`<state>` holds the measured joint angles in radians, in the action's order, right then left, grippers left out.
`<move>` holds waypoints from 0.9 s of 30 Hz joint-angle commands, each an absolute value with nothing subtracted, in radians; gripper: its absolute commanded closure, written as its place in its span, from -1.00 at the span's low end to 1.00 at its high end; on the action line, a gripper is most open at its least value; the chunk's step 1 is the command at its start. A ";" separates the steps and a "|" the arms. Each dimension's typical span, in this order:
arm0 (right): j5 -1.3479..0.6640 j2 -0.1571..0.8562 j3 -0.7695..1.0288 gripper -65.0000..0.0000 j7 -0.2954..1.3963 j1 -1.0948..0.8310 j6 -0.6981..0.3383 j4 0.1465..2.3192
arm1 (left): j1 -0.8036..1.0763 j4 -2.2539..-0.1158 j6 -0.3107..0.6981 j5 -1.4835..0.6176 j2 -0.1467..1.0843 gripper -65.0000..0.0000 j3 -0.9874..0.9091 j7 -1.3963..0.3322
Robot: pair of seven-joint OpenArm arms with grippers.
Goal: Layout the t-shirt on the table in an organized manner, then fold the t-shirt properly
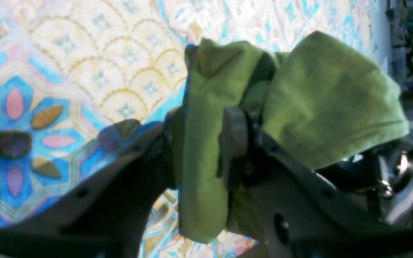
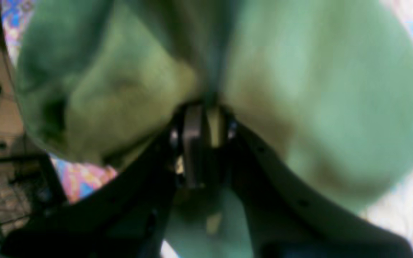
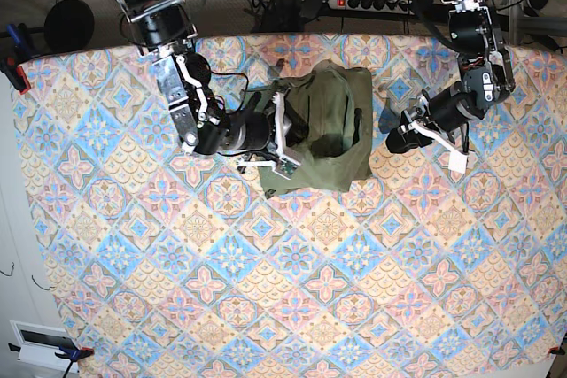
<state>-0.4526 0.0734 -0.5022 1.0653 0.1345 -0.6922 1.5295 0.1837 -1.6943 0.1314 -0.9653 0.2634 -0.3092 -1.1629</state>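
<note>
One olive-green t-shirt (image 3: pixel 328 130) lies bunched in a rough, folded-over heap in the upper middle of the base view, on the tile-patterned counter (image 3: pixel 266 289). At the heap's left edge the right claw (image 3: pixel 282 139) is closed on the fabric. Its wrist view, though blurred, shows the jaws pinched tight on a gather of green cloth that billows out to both sides. The left claw (image 1: pixel 203 139) is part open around a thick folded band of the shirt that hangs between its pads, with more cloth draped over the right-hand finger. From the base view this claw (image 3: pixel 390 142) sits just beside the heap's right edge, and contact cannot be made out there.
</note>
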 commanded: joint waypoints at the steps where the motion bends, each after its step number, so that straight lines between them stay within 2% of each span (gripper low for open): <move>1: -0.484 0.062 -0.522 0.76 1.036 0.162 -0.698 1.552 | 0.174 -1.712 0.139 -0.984 0.274 0.48 -0.314 -1.153; 11: -0.483 -0.088 -0.564 0.76 1.033 0.275 -0.698 1.540 | 0.188 -1.712 0.139 -0.984 0.274 0.48 -0.367 -1.156; 15: -0.481 -0.124 -0.564 0.76 1.033 0.305 -0.698 1.461 | 0.199 -1.712 0.139 -0.984 0.280 0.48 -0.377 -1.159; 21: -0.481 -0.120 -0.559 0.76 0.977 0.331 -0.698 1.435 | 0.242 -1.741 0.193 -1.030 0.341 0.48 -0.317 -1.167; 27: -0.433 -0.094 -0.553 0.77 0.954 0.358 -0.698 1.366 | 0.349 -1.940 0.209 -1.064 0.407 0.48 -0.298 -1.198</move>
<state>-0.4175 -0.0898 -0.5537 0.9619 0.3489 -0.6949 1.3575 0.3523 -1.9224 0.2073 -1.0496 0.3923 -0.2939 -1.2118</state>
